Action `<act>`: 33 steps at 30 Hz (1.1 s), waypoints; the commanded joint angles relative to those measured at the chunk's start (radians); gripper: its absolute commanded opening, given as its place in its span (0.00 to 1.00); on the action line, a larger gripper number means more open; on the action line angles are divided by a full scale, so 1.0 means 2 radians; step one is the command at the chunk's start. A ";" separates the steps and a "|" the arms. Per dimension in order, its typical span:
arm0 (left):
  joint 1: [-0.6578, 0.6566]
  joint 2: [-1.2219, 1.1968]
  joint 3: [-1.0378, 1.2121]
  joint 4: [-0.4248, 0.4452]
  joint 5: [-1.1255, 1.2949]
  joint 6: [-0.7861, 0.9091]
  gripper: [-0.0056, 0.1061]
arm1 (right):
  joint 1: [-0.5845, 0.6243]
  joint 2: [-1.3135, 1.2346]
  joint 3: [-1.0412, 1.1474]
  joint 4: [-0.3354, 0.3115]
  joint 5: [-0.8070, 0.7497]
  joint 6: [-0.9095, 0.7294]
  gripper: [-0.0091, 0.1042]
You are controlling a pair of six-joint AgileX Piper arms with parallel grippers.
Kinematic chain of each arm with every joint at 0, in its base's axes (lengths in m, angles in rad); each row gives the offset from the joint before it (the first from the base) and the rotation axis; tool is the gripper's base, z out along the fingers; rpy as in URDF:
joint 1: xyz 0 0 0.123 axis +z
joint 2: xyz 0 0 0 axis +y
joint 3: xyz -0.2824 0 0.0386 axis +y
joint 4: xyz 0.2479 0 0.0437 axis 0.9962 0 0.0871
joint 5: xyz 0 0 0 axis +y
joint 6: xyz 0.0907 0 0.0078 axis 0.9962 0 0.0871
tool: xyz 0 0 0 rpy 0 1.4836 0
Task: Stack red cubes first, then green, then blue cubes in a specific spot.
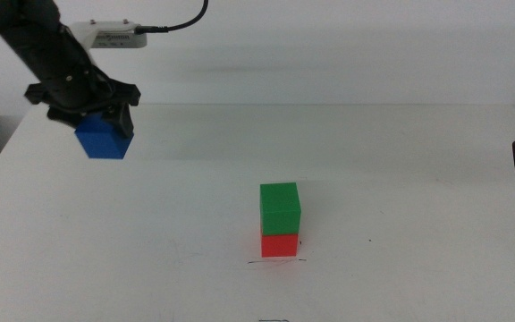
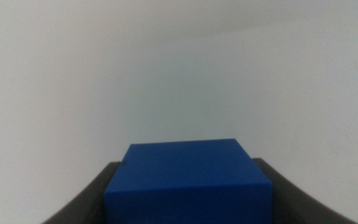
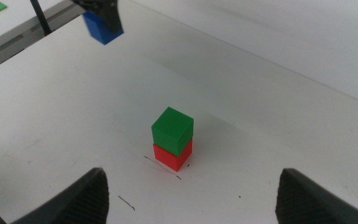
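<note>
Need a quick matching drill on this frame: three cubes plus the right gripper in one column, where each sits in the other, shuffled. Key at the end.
Things:
1. red cube
2. green cube
3. blue cube
4. right gripper

Places:
A. held in the left gripper, raised above the table at far left
B. on the table, bottom of the stack
C. at the table's right edge, jaws open, holding nothing
D. on top of the red cube

Pairs: 1-B, 2-D, 3-A, 4-C
</note>
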 commanded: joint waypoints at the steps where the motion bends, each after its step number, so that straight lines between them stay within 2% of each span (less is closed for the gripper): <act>1: -0.013 -0.081 0.043 0.009 -0.037 -0.037 0.23 | -0.005 0.001 -0.014 -0.002 -0.032 -0.006 0.90; 7: -0.068 -0.163 0.116 0.063 -0.048 -0.168 0.23 | -0.005 0.001 -0.014 -0.002 -0.032 -0.006 0.90; 14: -0.190 -0.173 0.095 0.143 0.002 -0.342 0.23 | -0.005 0.001 -0.014 -0.002 -0.032 -0.006 0.90; 16: -0.222 -0.163 0.079 0.155 0.014 -0.365 0.23 | -0.005 0.001 -0.014 -0.002 -0.032 -0.006 0.90; 25: -0.321 -0.072 -0.045 0.167 0.092 -0.411 0.23 | -0.005 0.001 -0.014 -0.002 -0.032 -0.006 0.90; 33: -0.357 -0.023 -0.103 0.167 0.102 -0.443 0.23 | -0.005 0.001 -0.014 -0.002 -0.032 -0.006 0.90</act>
